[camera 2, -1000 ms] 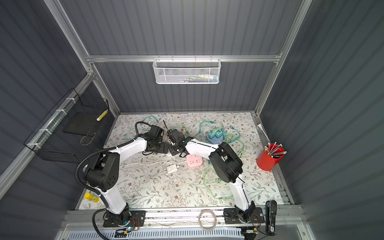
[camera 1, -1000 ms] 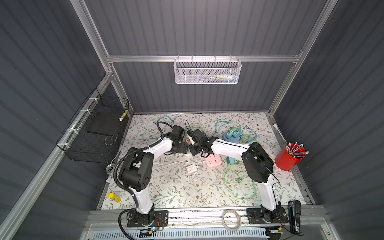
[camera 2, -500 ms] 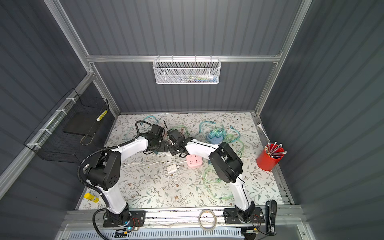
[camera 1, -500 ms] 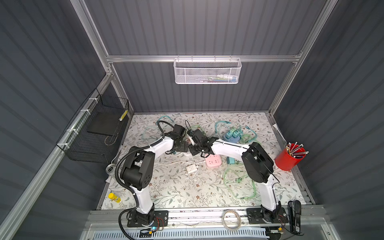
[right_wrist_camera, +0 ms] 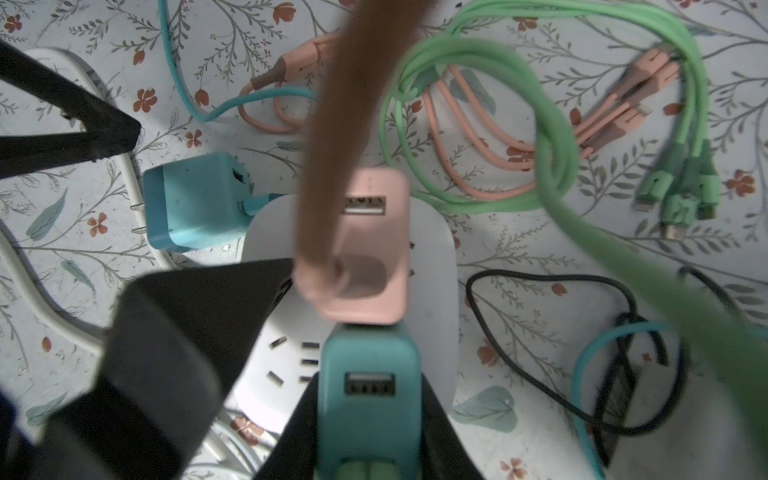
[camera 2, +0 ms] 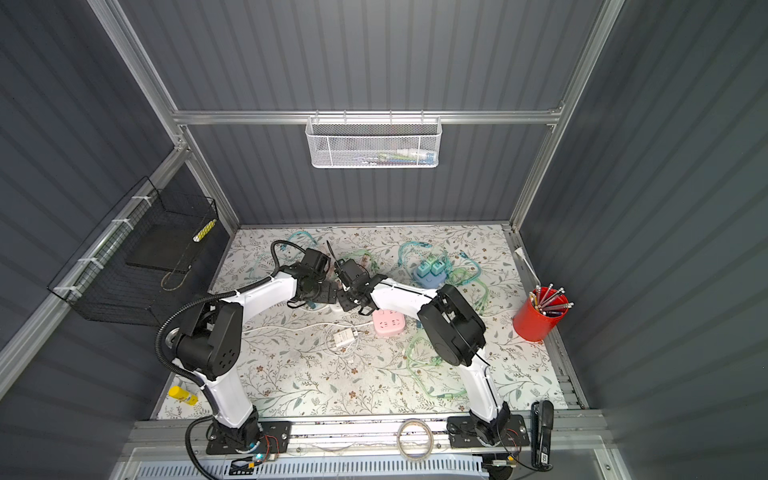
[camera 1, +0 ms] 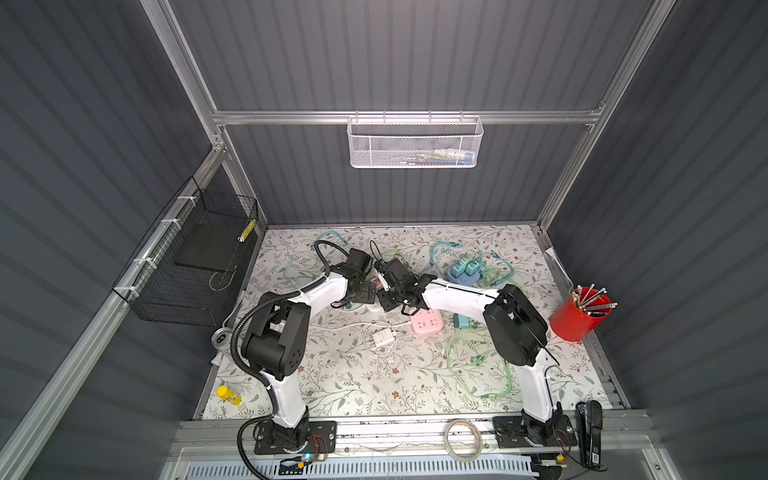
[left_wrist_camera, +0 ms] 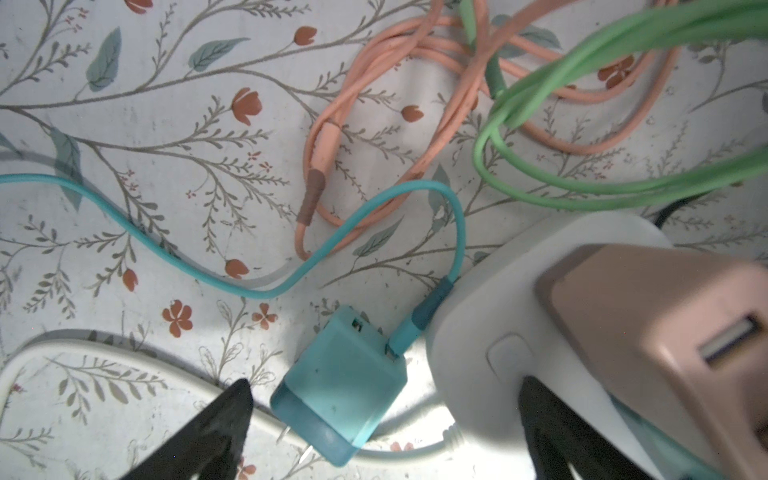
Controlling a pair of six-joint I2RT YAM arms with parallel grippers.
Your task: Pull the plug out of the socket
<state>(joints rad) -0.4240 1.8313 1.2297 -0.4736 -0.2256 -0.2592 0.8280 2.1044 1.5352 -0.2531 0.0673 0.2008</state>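
**Clamping the teal plug on the white strip**

Closed tight on the teal plug (right_wrist_camera: pixel 368 361), the right gripper (right_wrist_camera: pixel 369 419) has one black finger (right_wrist_camera: pixel 297 432) flat against each flank. The plug stands on the face of the white power strip (right_wrist_camera: pixel 432 257). Whether its prongs are seated is hidden. Just beyond it a pink plug (right_wrist_camera: pixel 374 249) stands in the same strip, with a brownish cable (right_wrist_camera: pixel 345 104) rising from it.

Spread wide, the left gripper (left_wrist_camera: pixel 386 386) holds nothing. One finger (left_wrist_camera: pixel 208 436) hangs over the white cord (left_wrist_camera: pixel 104 353) beside a loose teal charger (left_wrist_camera: pixel 340 382) lying on the floral mat (left_wrist_camera: pixel 166 124). The other overlaps the strip's edge; contact cannot be told.

Only the right wrist view shows the grip itself, along with a black cord (right_wrist_camera: pixel 519 286) and the green cable's connectors (right_wrist_camera: pixel 681 187). The left wrist view adds the loose charger's bare prongs (left_wrist_camera: pixel 297 444). In both top views the two wrists meet at mid-table and hide the strip. Those views alone take in the pink socket cube (camera 1: pixel 426 323) and the red pen cup (camera 1: pixel 579 313).
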